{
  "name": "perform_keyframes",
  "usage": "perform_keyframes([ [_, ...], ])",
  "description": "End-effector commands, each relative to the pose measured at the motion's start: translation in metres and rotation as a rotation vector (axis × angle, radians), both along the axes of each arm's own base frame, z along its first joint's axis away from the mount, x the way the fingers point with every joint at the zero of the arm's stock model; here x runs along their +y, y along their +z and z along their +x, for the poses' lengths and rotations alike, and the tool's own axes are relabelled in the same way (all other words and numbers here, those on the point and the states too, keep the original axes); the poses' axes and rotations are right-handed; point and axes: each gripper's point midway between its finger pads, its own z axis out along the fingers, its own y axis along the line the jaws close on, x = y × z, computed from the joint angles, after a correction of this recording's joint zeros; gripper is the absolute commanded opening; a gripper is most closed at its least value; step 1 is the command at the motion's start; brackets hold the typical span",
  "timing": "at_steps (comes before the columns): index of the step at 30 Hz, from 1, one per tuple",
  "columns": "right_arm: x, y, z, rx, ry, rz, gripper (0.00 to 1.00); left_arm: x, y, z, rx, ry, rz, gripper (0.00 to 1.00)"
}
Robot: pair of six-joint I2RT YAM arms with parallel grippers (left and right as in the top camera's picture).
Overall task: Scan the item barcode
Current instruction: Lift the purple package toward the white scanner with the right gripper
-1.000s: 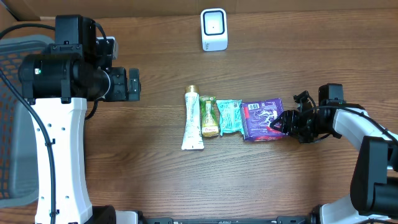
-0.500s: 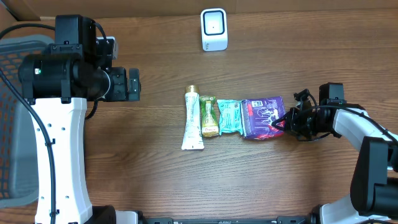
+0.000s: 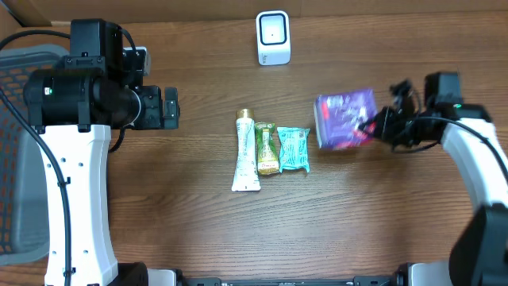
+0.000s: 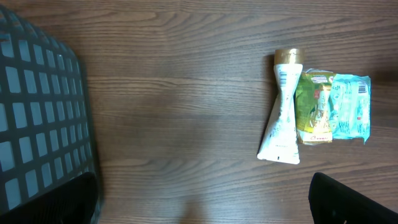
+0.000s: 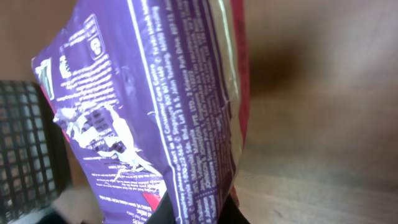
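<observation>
One purple foil packet (image 3: 343, 119) hangs by its right edge in our clamped right claw (image 3: 370, 127), well clear of the teal sachet (image 3: 293, 149); left claw (image 3: 171, 108) gapes.

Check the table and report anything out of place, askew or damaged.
Only the purple packet stands out: it is apart from the other items, tilted, pinched at its edge by the right gripper. The white tube lies slightly slanted beside the green packet. Nothing looks spilled or torn.

A mock shop checkout: scanner (image 3: 273, 37), mesh basket (image 3: 17, 199), wooden table (image 3: 198, 230).
</observation>
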Motion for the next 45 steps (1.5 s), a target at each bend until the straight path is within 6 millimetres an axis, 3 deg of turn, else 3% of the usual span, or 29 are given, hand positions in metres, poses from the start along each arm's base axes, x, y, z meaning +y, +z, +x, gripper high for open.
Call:
perform_keyframes([
  [1, -0.003, 0.075, 0.014, -0.229, 0.0, -0.046, 0.04, -0.001, -0.003, 0.003, 0.006, -0.021, -0.001, 1.0],
  [4, -0.001, 0.12, 0.01, -0.391, 0.037, -0.082, 0.04, -0.001, -0.003, 0.003, 0.006, -0.021, -0.001, 0.99],
  [8, 0.01, 0.16, -0.006, -0.534, 0.077, -0.103, 0.04, -0.001, -0.003, 0.003, 0.006, -0.021, -0.001, 1.0],
  [11, 0.025, 0.173, -0.015, -0.582, 0.113, -0.103, 0.04, -0.001, -0.003, 0.003, 0.006, -0.021, -0.001, 1.0],
  [16, 0.036, 0.173, -0.012, -0.555, 0.081, -0.075, 0.04, -0.001, -0.003, 0.003, 0.006, -0.021, -0.001, 1.0],
  [19, 0.038, 0.172, -0.005, -0.568, 0.076, -0.099, 0.04, -0.001, -0.003, 0.003, 0.006, -0.021, -0.001, 1.0],
  [23, 0.019, 0.17, 0.018, -0.601, -0.079, -0.294, 0.04, -0.001, -0.003, 0.003, 0.006, -0.021, -0.001, 1.0],
  [27, 0.009, 0.199, 0.044, -0.759, -0.254, -0.494, 0.04, -0.001, -0.003, 0.003, 0.006, -0.021, -0.001, 1.0],
  [31, 0.012, 0.226, 0.074, -0.938, -0.366, -0.744, 0.04, -0.001, -0.003, 0.003, 0.006, -0.021, -0.001, 1.0],
  [34, 0.035, 0.223, 0.098, -1.042, -0.251, -0.996, 0.04, -0.001, -0.003, 0.003, 0.006, -0.021, -0.001, 1.0],
  [39, 0.057, 0.21, 0.135, -1.115, -0.214, -1.409, 0.04, -0.001, -0.003, 0.003, 0.006, -0.021, -0.001, 1.0],
  [45, 0.086, 0.169, 0.175, -1.196, -0.087, -1.719, 0.04, -0.001, -0.003, 0.003, 0.006, -0.021, -0.001, 1.0],
])
